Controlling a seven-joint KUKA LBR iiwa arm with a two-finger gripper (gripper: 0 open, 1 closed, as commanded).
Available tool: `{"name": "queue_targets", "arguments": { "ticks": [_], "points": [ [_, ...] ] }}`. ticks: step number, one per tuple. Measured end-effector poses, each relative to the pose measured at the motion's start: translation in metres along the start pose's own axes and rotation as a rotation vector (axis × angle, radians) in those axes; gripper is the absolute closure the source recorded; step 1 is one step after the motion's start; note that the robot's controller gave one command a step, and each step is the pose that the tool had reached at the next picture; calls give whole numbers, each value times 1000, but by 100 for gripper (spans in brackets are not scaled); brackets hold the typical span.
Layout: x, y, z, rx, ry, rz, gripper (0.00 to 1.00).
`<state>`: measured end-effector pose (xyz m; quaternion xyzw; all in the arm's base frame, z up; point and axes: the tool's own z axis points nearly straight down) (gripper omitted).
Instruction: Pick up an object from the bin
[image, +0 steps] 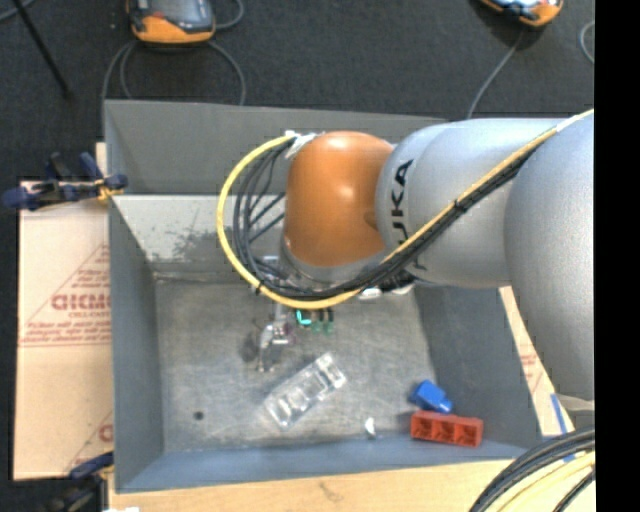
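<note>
My gripper (268, 348) hangs below the orange wrist cover, low over the middle of the bin floor. Just right of and below it lies a clear plastic block (303, 391), tilted, its near end close to the fingertips. A red brick (446, 429) lies by the front right wall, with a small blue piece (430, 396) touching its upper left. A tiny white bit (369, 427) lies near the front wall.
The arm and its orange cover hide the back middle of the bin. Bare floor lies to the left of the gripper. A small dark speck sits at the front left of the floor.
</note>
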<state>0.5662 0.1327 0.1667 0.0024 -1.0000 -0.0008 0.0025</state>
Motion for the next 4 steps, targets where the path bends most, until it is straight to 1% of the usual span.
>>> {"name": "queue_targets", "arguments": {
  "ticks": [1,2,3,4],
  "points": [
    [3,-27,53,-1,-16,-142,0],
    [-4,-37,62,-2,-22,-155,0],
    [0,-39,69,-1,-10,-149,100],
    [6,-48,-72,3,-17,-191,100]
  ]
}}
